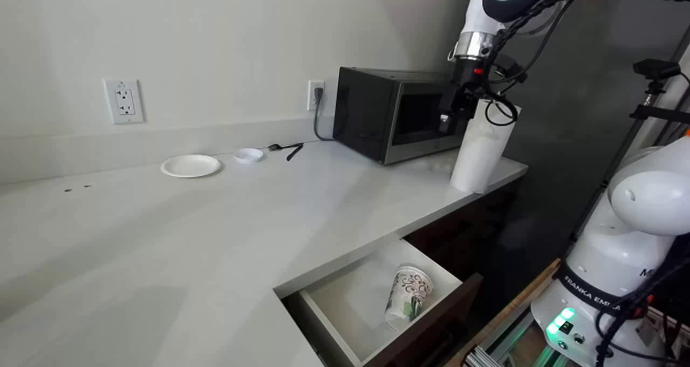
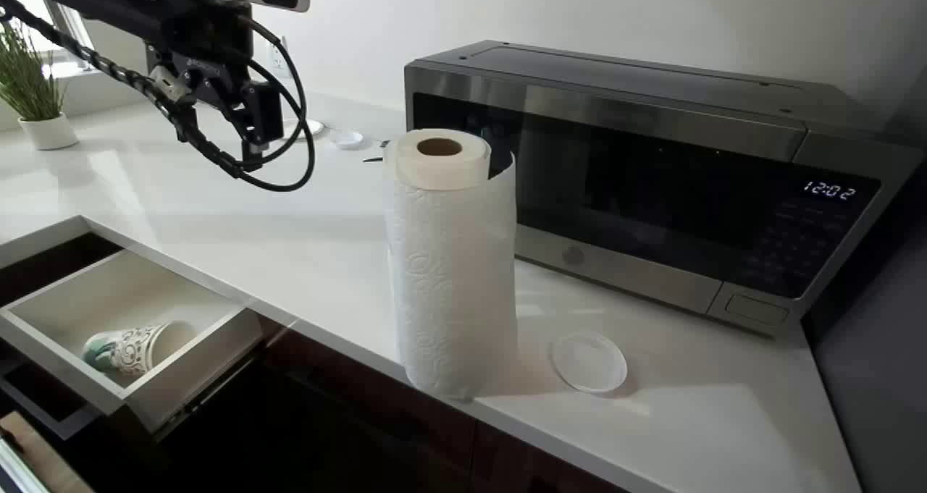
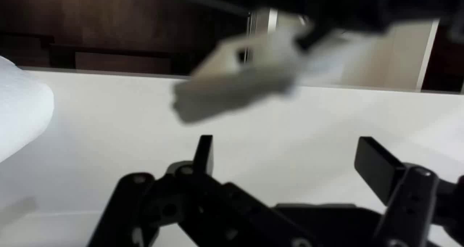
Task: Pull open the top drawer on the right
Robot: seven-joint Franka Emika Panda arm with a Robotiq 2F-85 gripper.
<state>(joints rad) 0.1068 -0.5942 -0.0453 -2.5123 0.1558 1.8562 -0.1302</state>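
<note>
A pulled-out drawer (image 1: pixel 345 305) with pale walls and a dark front shows in both exterior views (image 2: pixel 61 352) and at the top right of the wrist view (image 3: pixel 406 54). A patterned paper cup (image 1: pixel 408 297) lies in it, also seen in an exterior view (image 2: pixel 130 350). Dark wood cabinet fronts (image 2: pixel 362 399) beside it, below the paper towel, look shut; their handles are hard to make out. They also show in the wrist view (image 3: pixel 108 18). My gripper (image 3: pixel 284 154) is open and empty, above the counter, in both exterior views (image 1: pixel 453 118) (image 2: pixel 253 135), apart from any drawer.
A paper towel roll (image 2: pixel 456 283) stands at the counter edge near my gripper. A microwave (image 2: pixel 652 189) stands behind it. A small white dish (image 2: pixel 590 363) lies beside the roll. A plate (image 1: pixel 191 166), small bowl (image 1: pixel 249 155) and black cutlery (image 1: pixel 288 149) lie near the wall.
</note>
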